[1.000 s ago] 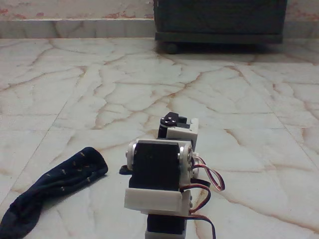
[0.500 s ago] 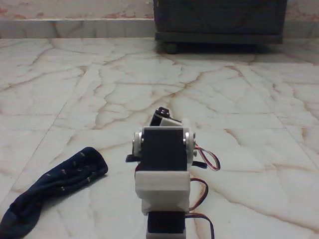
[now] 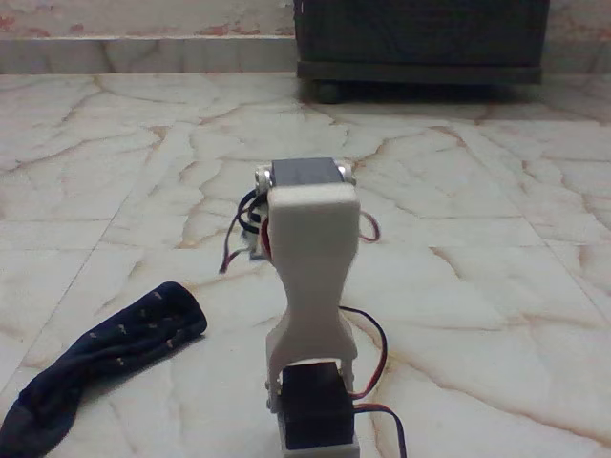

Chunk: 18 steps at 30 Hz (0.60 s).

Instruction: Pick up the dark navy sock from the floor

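The dark navy sock (image 3: 105, 358) lies limp on the floor (image 3: 477, 239) at the lower left of the fixed view, running from its rounded end near the middle left down to the bottom-left corner. My white arm (image 3: 310, 258) stands upright to the right of it, a hand's width from the sock's near end. The arm's upper link hides my gripper behind it; only wires and a bit of white part show at its left side.
A dark cabinet (image 3: 420, 38) on round feet stands at the back right against the wall step. Open marble floor lies all around the arm, left, right and beyond it.
The arm has unfolded, its upper link now standing tall. The sock has not moved.
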Available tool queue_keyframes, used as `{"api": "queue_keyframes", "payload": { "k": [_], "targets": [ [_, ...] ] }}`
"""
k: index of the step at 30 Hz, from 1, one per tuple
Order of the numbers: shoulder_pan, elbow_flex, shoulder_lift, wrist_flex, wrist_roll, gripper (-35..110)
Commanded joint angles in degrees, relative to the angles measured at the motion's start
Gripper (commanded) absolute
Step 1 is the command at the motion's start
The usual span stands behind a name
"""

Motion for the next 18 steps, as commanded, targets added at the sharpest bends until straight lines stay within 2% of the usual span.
{"api": "queue_keyframes", "payload": {
  "k": [1, 8, 13, 18],
  "targets": [
    [-1.32, -5.27, -3.08, 3.78, 1.49, 8],
    [-9.76, -26.54, -22.5, 15.91, 9.93, 10],
    [-12.66, -42.8, -36.74, 16.26, 11.25, 11],
    [-17.23, -53.7, -44.65, 20.04, 18.63, 11]
  ]
}}
